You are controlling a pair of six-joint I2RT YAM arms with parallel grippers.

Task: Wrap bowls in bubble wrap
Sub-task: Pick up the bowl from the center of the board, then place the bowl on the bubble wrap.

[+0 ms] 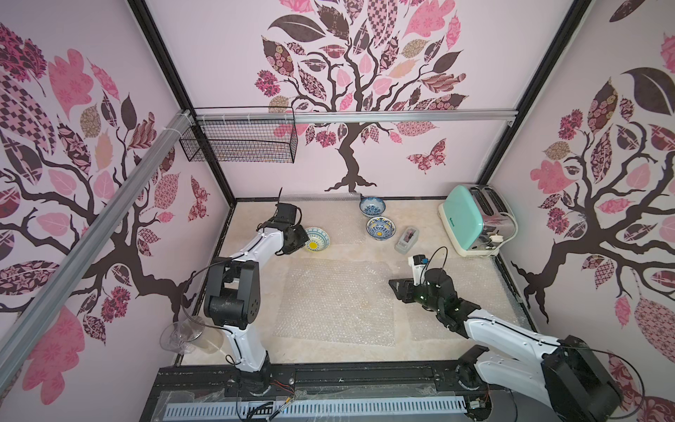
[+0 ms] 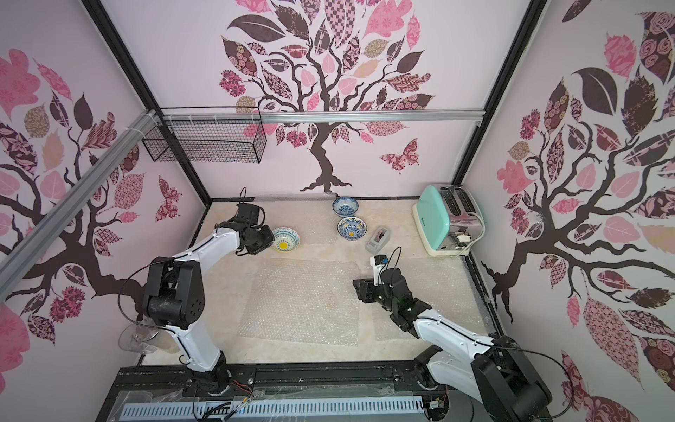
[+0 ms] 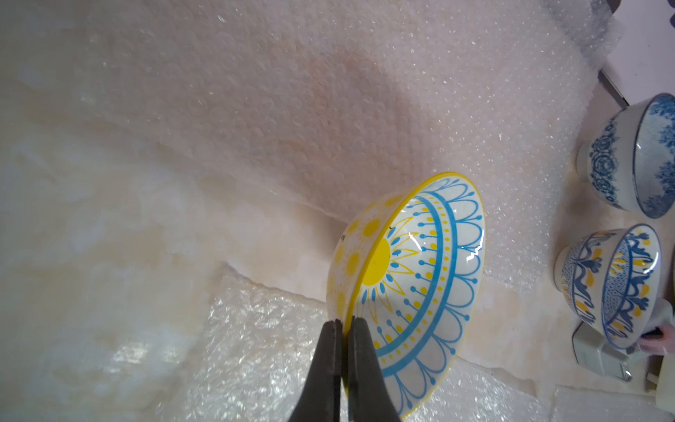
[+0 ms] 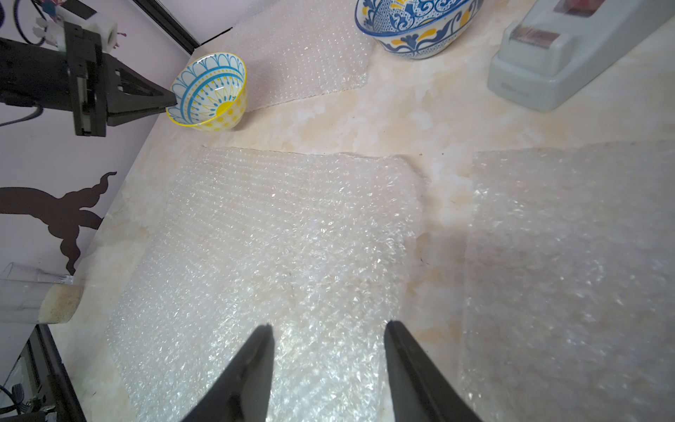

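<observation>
left gripper (image 1: 305,239) touches the pale bowl (image 1: 320,239); right gripper (image 1: 392,284) above the bubble wrap (image 1: 336,303).

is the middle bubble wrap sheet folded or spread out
Spread: the middle bubble wrap sheet lies flat on the table, no fold visible.

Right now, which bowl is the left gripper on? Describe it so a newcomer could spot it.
Below the black wire basket on the back wall, on the table's left side, one bowl stands apart, the left gripper shut on its rim. Unlike the two dark-blue patterned bowls to its right, it is pale with a yellow rim, light-blue arches and a yellow sun centre.
</observation>
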